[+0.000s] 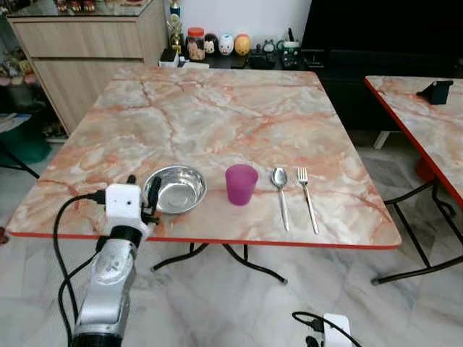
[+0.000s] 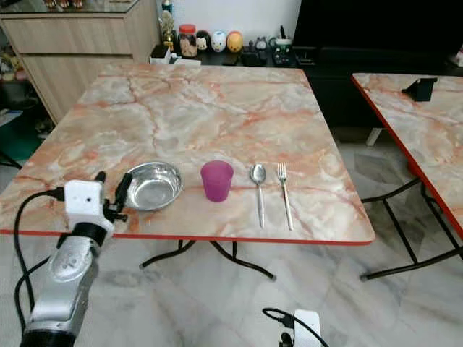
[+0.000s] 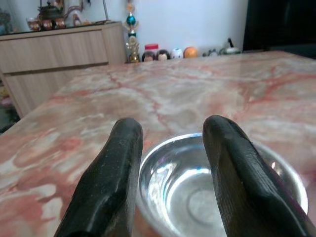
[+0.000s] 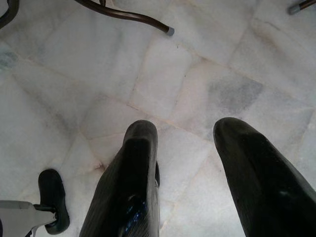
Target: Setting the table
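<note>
A steel bowl (image 1: pixel 176 189) sits near the front edge of the marble table (image 1: pixel 217 116). To its right stand a purple cup (image 1: pixel 241 183), a spoon (image 1: pixel 281 194) and a fork (image 1: pixel 307 197), side by side. My left gripper (image 1: pixel 142 189) is open above the bowl's left rim, neither finger (image 1: pixel 153 194) touching it. In the left wrist view the bowl (image 3: pixel 217 187) lies just beyond the two open fingers (image 3: pixel 111 173). My right gripper (image 4: pixel 185 148) hangs low over the floor, open and holding nothing.
A second marble table (image 1: pixel 423 116) stands to the right with a black object (image 1: pixel 435 92) on it. A wooden cabinet (image 1: pixel 79 50) is at the back left. Jars and figurines (image 1: pixel 217 45) line a dark low unit behind the table. The floor is pale tile (image 4: pixel 197 74).
</note>
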{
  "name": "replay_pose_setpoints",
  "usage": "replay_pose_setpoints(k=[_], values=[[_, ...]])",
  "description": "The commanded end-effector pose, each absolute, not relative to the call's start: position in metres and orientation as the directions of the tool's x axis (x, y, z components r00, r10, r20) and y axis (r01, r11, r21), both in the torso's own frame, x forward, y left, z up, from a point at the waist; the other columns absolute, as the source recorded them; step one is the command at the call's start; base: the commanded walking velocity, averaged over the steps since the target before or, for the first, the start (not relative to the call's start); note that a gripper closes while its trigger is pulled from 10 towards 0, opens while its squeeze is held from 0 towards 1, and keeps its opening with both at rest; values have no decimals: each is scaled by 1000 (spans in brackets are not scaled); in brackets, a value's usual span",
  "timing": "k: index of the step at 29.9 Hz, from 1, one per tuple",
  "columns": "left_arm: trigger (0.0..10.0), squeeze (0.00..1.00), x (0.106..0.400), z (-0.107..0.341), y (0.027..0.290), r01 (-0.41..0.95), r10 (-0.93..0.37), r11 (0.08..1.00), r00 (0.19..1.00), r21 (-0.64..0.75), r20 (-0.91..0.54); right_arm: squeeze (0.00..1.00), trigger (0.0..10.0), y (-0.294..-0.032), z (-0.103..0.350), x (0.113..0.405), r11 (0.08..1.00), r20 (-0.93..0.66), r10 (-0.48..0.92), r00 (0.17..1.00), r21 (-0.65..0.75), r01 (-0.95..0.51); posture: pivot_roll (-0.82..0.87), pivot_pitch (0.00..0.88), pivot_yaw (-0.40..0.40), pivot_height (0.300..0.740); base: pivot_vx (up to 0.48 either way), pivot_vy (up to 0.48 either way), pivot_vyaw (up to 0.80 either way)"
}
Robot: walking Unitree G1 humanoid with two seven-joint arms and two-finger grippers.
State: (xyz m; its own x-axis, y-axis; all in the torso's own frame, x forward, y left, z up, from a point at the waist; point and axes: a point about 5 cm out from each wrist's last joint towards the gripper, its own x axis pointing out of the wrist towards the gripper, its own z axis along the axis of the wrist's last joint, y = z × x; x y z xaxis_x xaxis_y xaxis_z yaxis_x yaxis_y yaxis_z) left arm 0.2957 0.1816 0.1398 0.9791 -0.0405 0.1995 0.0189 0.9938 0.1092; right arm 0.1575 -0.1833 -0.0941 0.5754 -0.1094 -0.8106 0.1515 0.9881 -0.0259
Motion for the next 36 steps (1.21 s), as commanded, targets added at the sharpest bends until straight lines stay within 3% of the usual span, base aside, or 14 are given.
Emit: replay_pose_setpoints(k=[1, 22, 36], values=[[10000, 0, 298, 139, 178, 43, -59, 995, 980, 90, 189, 0, 10000, -184, -95, 155, 985, -811, -123, 572, -32, 167, 45, 0, -34, 740, 0, 0, 0], [10000, 0, 306, 142, 178, 41, -52, 997, 980, 58, 190, 0, 10000, -182, -95, 155, 988, -810, -115, 575, -31, 154, 50, 0, -29, 740, 0, 0, -82], [10000, 0, 305, 142, 186, -2, -10, 998, 980, 58, 198, 0, 10000, -182, -95, 155, 989, -812, -106, 575, -25, 147, 56, 0, -33, 740, 259, 0, 0]])
